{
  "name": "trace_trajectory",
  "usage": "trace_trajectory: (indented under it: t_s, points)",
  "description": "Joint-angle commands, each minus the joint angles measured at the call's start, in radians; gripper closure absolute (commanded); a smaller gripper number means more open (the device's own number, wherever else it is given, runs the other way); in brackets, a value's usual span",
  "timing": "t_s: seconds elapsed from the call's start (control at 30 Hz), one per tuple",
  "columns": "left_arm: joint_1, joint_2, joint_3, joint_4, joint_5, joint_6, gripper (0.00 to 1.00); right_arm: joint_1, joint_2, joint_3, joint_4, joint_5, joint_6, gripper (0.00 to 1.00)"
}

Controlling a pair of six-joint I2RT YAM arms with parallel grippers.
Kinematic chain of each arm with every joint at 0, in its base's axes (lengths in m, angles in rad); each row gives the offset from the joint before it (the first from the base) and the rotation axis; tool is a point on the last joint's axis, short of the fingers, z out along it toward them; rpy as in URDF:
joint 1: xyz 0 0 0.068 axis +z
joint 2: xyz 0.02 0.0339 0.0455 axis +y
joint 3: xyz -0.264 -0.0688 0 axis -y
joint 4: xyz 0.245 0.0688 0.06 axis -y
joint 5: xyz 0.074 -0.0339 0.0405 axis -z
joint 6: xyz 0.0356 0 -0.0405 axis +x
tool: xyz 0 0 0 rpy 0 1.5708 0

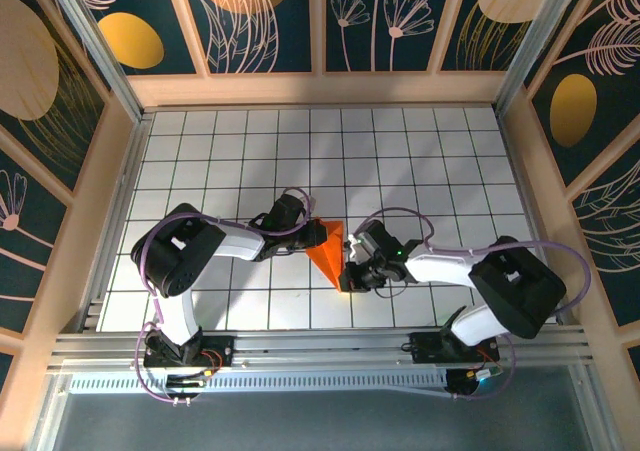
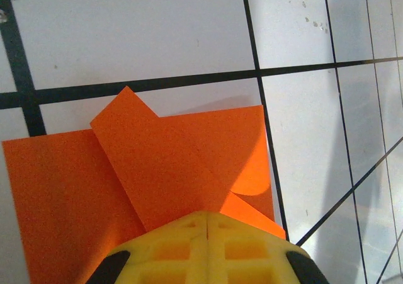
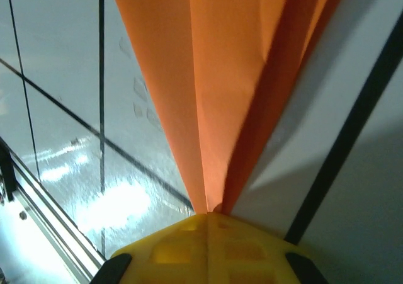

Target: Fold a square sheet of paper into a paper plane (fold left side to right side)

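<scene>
Paper plane [image 1: 330, 254] lies on tiled table [image 1: 450, 151], left gripper [image 2: 206, 218] and right gripper [image 3: 209, 216] apparently clamped onto it.

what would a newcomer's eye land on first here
A bright orange folded paper sits mid-way across the white gridded table. Both arms converge on it: the left gripper is shut over its far end, and the right gripper is shut on its pointed near tip.

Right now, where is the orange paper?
In the overhead view the orange paper lies near the middle of the tiled table, between the left jaws, which meet its wide far end, and the right jaws at its pointed near end.
</scene>
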State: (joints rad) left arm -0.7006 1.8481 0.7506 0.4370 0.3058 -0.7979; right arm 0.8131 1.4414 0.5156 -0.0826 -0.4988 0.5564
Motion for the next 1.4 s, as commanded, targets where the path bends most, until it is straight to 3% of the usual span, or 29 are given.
trace_trajectory:
  t_s: [0.0, 0.13, 0.4, 0.6, 0.73, 0.97, 1.27, 1.37]
  points:
    - [0.009, 0.012, 0.000, -0.134, -0.054, -0.010, 1.00, 0.010, -0.052, -0.016, -0.111, -0.013, -0.032, 1.00]
    - [0.009, -0.022, 0.046, -0.120, -0.010, -0.025, 0.93, -0.048, -0.133, -0.001, -0.111, -0.014, -0.059, 1.00]
    - [0.010, -0.189, 0.095, -0.182, -0.082, -0.017, 0.67, -0.204, -0.237, -0.023, 0.075, 0.018, -0.118, 0.58]
    - [0.010, -0.375, -0.020, -0.222, -0.246, -0.016, 0.55, -0.229, -0.210, -0.035, 0.224, 0.043, -0.166, 0.40]
    - [0.010, -0.497, -0.137, -0.215, -0.327, -0.046, 0.49, -0.229, -0.136, -0.025, 0.297, 0.021, -0.189, 0.38]
    - [0.011, -0.635, -0.271, -0.206, -0.377, -0.089, 0.44, -0.217, 0.000, 0.023, 0.392, -0.019, -0.187, 0.39]
    - [0.011, -0.703, -0.342, -0.224, -0.399, -0.103, 0.43, -0.192, 0.137, 0.067, 0.471, -0.056, -0.157, 0.53]
    - [0.011, -0.719, -0.345, -0.234, -0.409, -0.104, 0.42, -0.192, 0.160, 0.075, 0.492, -0.067, -0.146, 0.62]
